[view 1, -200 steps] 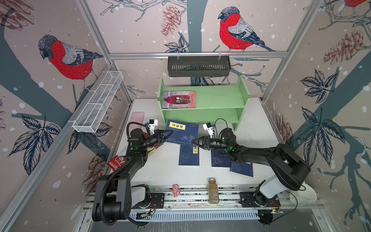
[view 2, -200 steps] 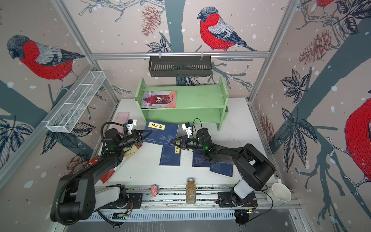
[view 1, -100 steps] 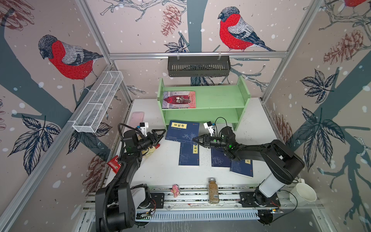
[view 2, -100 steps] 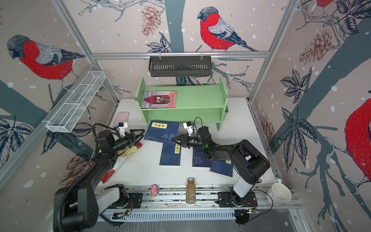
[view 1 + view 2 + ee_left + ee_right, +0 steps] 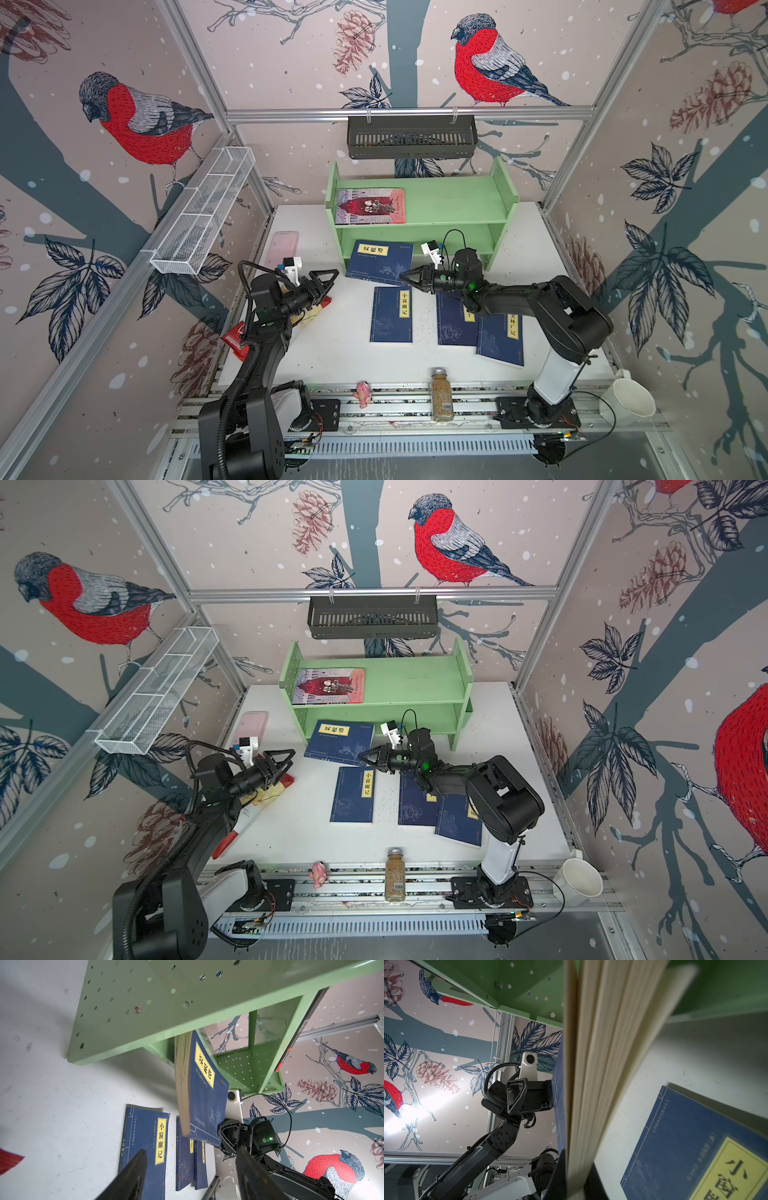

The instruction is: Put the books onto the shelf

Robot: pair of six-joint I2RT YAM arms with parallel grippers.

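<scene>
Backed away from the edge it pinched a second ago, the left claw [image 5: 332, 279] now stands wide open and empty above the table [image 5: 332, 357]. It is well apart from the navy book [image 5: 380, 259], which the right claw [image 5: 405, 277] alone clamps by its near corner. In both top views the book's far edge meets the lower tier of the green shelf [image 5: 457, 203], straight ahead of the right claw. A pink-red book [image 5: 370, 206] already lies flat on the top tier, and three more navy books [image 5: 391, 313] wait on the table beside and behind that claw. From the left wrist camera, the left claw [image 5: 190, 1150] frames the scene with its fingers spread and touching nothing. Beyond them the navy book [image 5: 207, 1095] tilts up off the table, pages sagging, its low corner in the right claw [image 5: 228, 1136] and its far end under the shelf [image 5: 166, 1001]. From the right wrist camera, the navy book [image 5: 602, 1064] fans its page edges just ahead of the right claw [image 5: 575, 1186], closed tight on cover and pages, with the left claw [image 5: 527, 1095] on the book's far side. The second book appears mid-delivery to the lower tier. The next move likely calls for the right claw to push forward and level the floppy book over the tier's front lip.
</scene>
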